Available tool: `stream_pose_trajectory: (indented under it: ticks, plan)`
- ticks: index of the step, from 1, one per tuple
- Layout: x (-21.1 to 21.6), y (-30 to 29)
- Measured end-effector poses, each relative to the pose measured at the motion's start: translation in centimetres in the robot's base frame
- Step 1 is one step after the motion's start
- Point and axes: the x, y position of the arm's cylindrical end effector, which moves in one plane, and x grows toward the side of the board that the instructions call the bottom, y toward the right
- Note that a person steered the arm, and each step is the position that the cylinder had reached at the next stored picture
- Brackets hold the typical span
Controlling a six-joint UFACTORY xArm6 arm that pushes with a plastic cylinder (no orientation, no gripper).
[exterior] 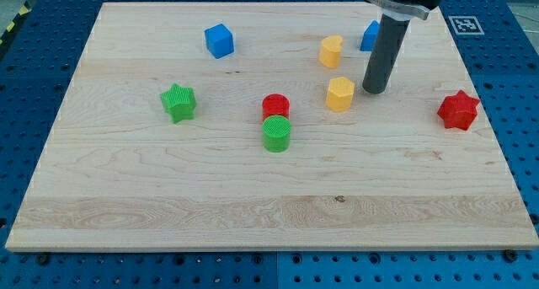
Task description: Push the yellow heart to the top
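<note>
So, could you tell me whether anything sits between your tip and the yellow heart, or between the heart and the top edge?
Nothing visible does. My tip stands to the view's right of the yellow heart and slightly lower, with bare board between them. The yellow hexagon lies below that line. Above the heart, the board runs clear to its top edge.

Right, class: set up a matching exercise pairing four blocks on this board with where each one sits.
Blocks:
1. blue cube
2. red star
3. green star
4. yellow hexagon

Places:
A. just left of my tip
B. far right of the view
C. top left of the view
D. left of the red cylinder

Pairs: 1-C, 2-B, 3-D, 4-A
</note>
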Motion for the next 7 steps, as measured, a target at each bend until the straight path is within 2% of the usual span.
stream_pose_trajectory:
  ticks: [7]
  plan:
    - [-0.09,-0.43]
